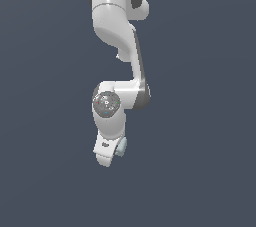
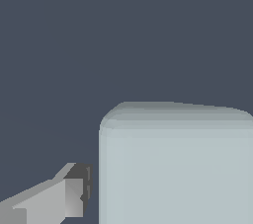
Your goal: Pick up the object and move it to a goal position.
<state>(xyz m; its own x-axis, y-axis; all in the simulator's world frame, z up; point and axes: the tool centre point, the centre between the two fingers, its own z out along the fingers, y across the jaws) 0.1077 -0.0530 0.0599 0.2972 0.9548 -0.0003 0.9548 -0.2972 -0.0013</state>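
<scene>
In the exterior view the white arm hangs down and its gripper (image 1: 107, 156) is at the low end. The object (image 1: 121, 147), a small pale grey-blue block with rounded edges, sits right against the side of the hand, on the exterior view's right. In the wrist view the block (image 2: 175, 166) is very close and fills a large part of the picture. One grey finger (image 2: 69, 198) shows beside it with a thin gap between them. The other finger is hidden. I cannot tell whether the jaws hold the block.
Only a plain dark blue-grey background shows around the arm in both views. No table edge, container or goal marker shows.
</scene>
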